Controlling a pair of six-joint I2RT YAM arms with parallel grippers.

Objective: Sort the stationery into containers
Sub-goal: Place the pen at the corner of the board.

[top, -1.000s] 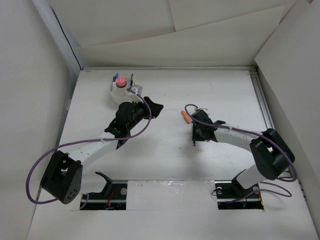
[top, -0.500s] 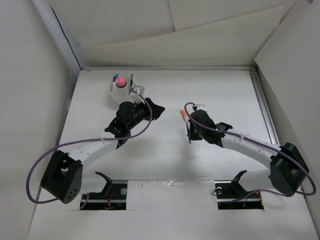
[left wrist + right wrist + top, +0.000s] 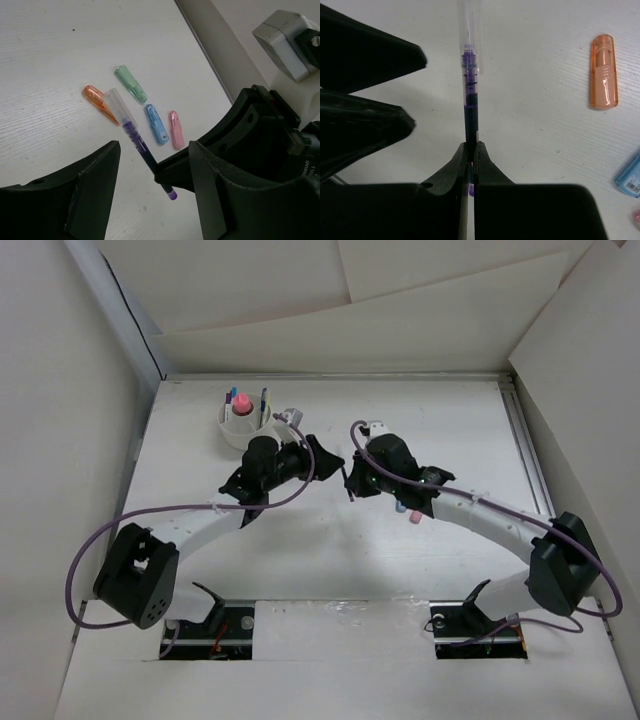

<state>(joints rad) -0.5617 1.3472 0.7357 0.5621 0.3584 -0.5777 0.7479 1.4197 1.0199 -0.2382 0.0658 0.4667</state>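
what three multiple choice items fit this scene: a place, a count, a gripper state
1. Where does the white cup stand in the top view? A far left; B near right; C dead centre.
2. How many short coloured sticks lie loose? A two; B four; C six.
3. The right gripper is: A open and empty; B shut on the purple pen; C shut on an orange stick.
1 A: it stands by the far left corner.
2 B: orange, green, blue, pink.
3 B: its fingers pinch the pen's end.
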